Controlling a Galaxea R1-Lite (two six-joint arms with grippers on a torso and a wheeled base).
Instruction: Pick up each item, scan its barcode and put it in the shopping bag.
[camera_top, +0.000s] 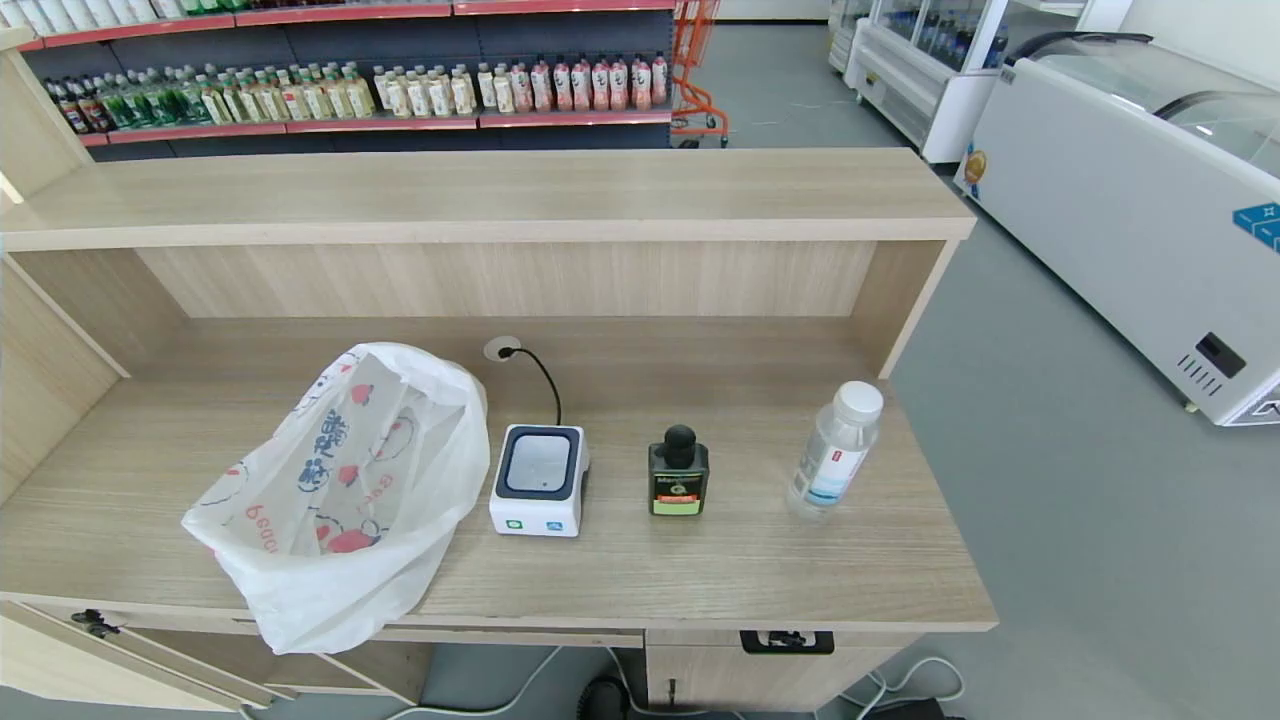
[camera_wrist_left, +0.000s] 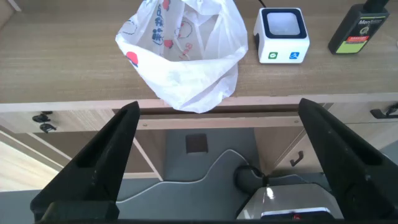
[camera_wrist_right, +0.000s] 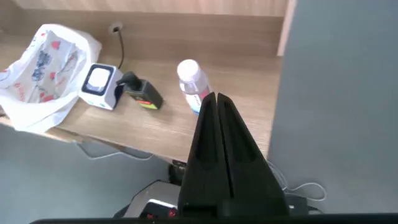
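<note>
Wooden checkout counter (camera_top: 700, 570) carries, from robot's left to right, shopping bag (camera_top: 340, 490), scanner (camera_top: 538, 480), dark bottle (camera_top: 679, 472), water bottle (camera_top: 835, 450). Both bottles stand upright, apart from each other. Nothing looks scanned or bagged, so the whole task seems left to do. Left wrist view adds the left gripper (camera_wrist_left: 219, 106), spread wide, empty, facing the bag. Right wrist view adds the right gripper (camera_wrist_right: 216, 96), pressed together, empty, pointed toward the water bottle.

Bright, even light; faint soft shadows
</note>
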